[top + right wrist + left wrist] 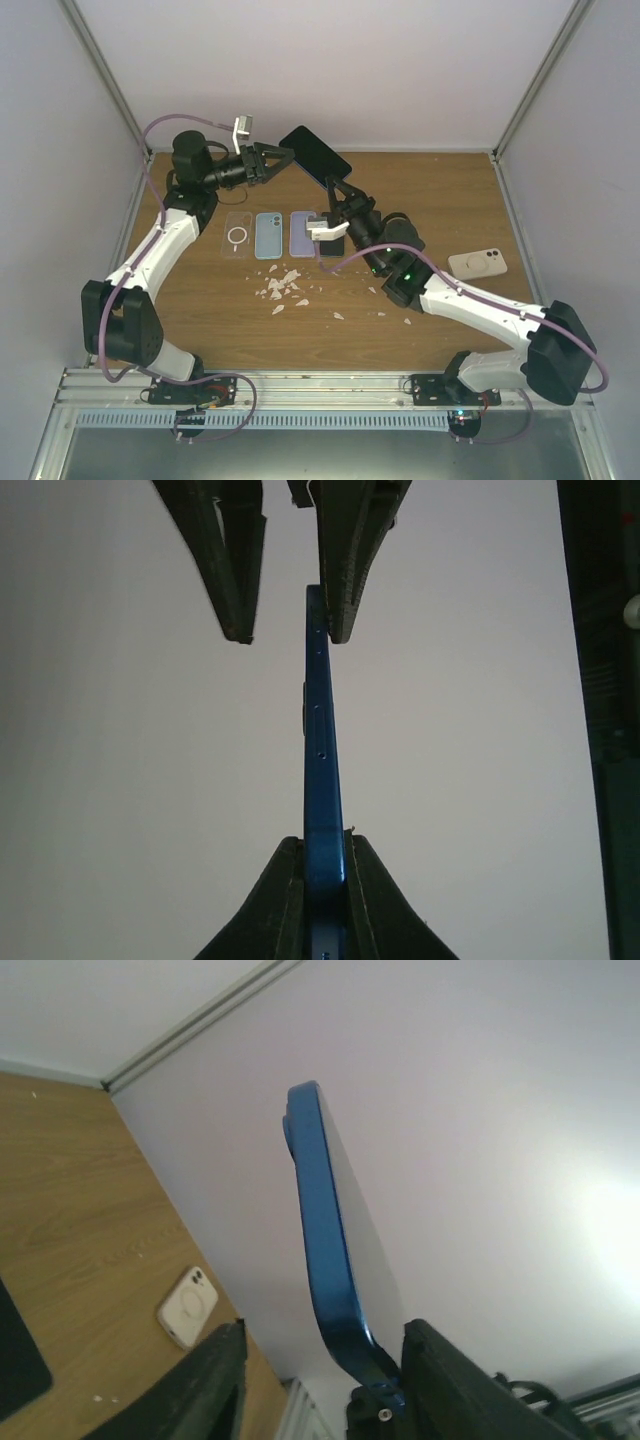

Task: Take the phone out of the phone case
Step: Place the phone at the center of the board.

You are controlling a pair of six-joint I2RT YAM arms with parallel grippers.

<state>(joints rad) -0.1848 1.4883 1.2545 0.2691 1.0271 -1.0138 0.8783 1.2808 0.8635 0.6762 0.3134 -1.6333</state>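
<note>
Above the table (200, 320), right gripper (323, 845) clamps the phone (318, 152) — left gripper (288, 635) straddles its top, unclenched.

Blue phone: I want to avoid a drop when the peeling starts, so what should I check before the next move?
1. Right gripper shut on the blue phone: ok.
2. Left gripper straddles the phone's far end: ok.
3. Both left fingers on the phone: not ok; one finger touches, the other stands apart.
4. Phone held off the table: ok.
5. Case edge already lifted: cannot tell.
</note>
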